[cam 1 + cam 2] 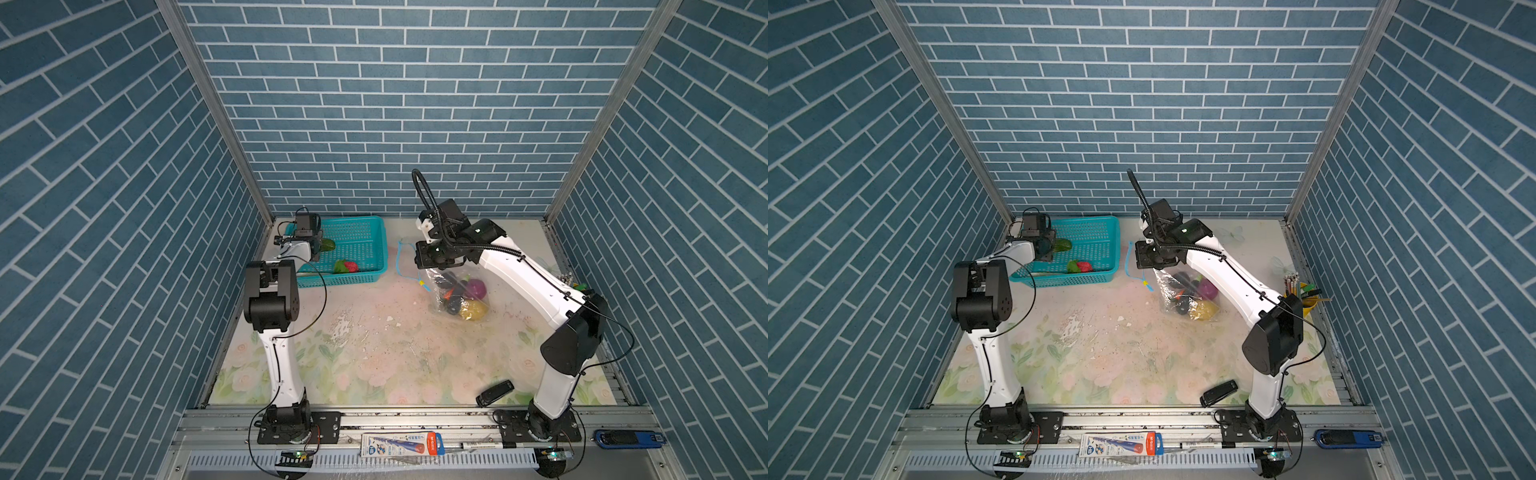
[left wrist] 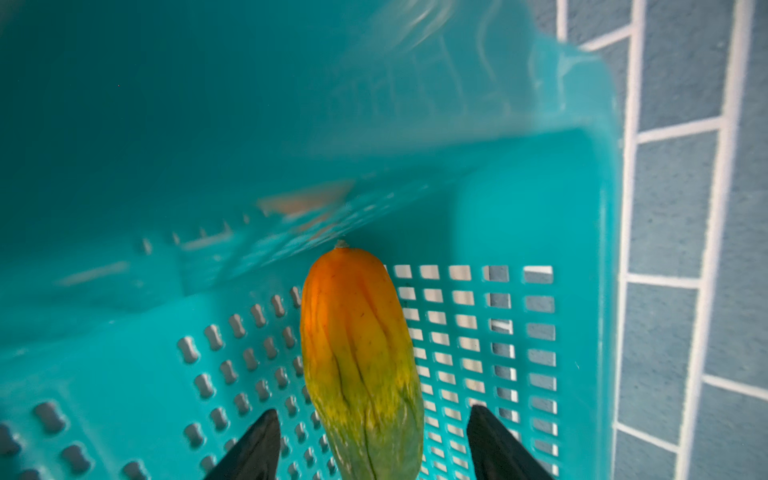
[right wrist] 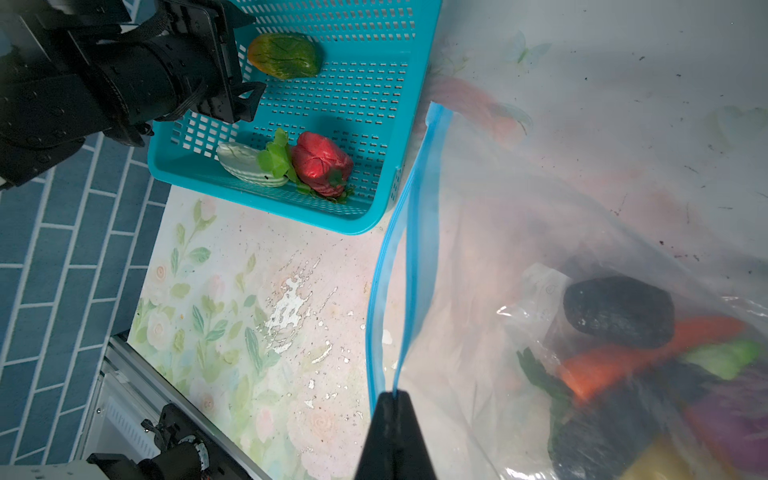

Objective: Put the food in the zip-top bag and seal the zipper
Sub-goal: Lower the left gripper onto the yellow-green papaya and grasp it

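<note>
The zip-top bag (image 1: pixel 455 297) hangs crinkled at the right, with food inside: a purple onion (image 1: pixel 476 286), a yellow fruit (image 1: pixel 473 310) and an orange carrot (image 3: pixel 615 361). My right gripper (image 3: pixel 392 395) is shut on the bag's zipper (image 3: pixel 415 232), the light blue strip, and holds the mouth up. The yellow slider (image 1: pixel 422 284) dangles below. My left gripper (image 2: pixel 374 415) is inside the teal basket (image 1: pixel 365 276), open, its fingers on either side of an orange-green fruit (image 2: pixel 357 353) without touching it. A red pepper (image 3: pixel 322 164) and a pale green vegetable (image 3: pixel 249 170) lie at the basket's near wall.
A black device (image 1: pixel 494 392) lies near the table's front edge by the right arm's base. A yellow cup of pens (image 1: pixel 1304 297) stands at the right wall. A flat package (image 1: pixel 401 444) and a blue tool (image 1: pixel 627 438) rest on the front rail.
</note>
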{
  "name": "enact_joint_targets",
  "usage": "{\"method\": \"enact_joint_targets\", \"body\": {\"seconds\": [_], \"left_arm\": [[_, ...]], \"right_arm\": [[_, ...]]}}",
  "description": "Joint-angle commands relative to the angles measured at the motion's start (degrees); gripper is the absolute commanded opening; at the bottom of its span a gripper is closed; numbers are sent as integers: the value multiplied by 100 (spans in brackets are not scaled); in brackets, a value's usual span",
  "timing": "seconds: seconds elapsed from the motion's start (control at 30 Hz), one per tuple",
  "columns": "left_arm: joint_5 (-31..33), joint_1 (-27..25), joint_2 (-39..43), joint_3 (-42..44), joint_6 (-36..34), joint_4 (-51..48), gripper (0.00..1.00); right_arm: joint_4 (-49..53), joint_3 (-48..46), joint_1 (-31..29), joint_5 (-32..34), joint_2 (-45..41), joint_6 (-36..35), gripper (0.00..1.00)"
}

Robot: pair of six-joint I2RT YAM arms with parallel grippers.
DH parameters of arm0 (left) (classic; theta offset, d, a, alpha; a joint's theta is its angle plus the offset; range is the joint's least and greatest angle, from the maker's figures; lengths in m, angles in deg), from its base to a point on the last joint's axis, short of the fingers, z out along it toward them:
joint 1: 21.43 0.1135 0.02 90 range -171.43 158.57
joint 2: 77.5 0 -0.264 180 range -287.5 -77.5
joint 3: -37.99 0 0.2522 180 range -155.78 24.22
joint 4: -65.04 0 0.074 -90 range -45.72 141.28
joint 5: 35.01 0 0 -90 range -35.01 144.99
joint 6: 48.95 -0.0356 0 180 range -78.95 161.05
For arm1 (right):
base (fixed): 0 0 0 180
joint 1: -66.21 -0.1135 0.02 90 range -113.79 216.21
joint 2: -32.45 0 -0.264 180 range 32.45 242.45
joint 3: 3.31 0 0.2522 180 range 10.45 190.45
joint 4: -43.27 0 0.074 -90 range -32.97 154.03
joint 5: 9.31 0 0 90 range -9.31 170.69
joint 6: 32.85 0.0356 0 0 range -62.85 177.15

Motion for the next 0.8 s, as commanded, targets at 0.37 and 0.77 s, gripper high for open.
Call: {"method": "enact_joint_targets", "body": {"seconds": [0.37,0.77], "left_arm": [[-243,45,-740,-488,331,-1009,65],[-564,8,-811,-663,-52,-1275,50]], "right_arm": [[-332,-397,146,-212,-163,-29,0],[-548,-688,218,-217,-345,7,0]]}}
